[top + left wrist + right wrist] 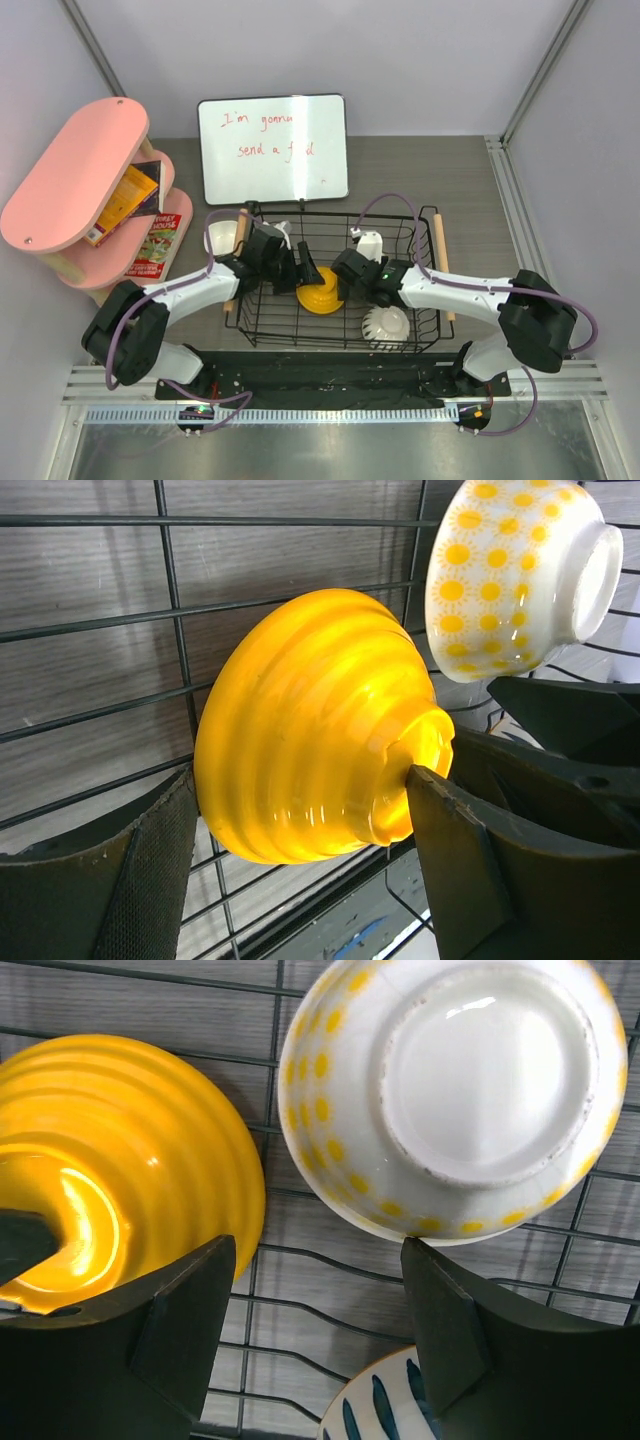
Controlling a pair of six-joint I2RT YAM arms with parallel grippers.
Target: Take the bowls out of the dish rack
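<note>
The orange-yellow bowl (310,720) – ribbed, tipped sideways – is clasped by the left pincer (300,777), the right pincer (318,1250) spread wide beside it, above the dish rack (330,213) and grey wood-grain table (460,180).

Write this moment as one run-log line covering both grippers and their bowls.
left gripper: straddling orange bowl, grip unclear | right gripper: open, facing yellow-dotted white bowl | both bowls in dish rack
</note>
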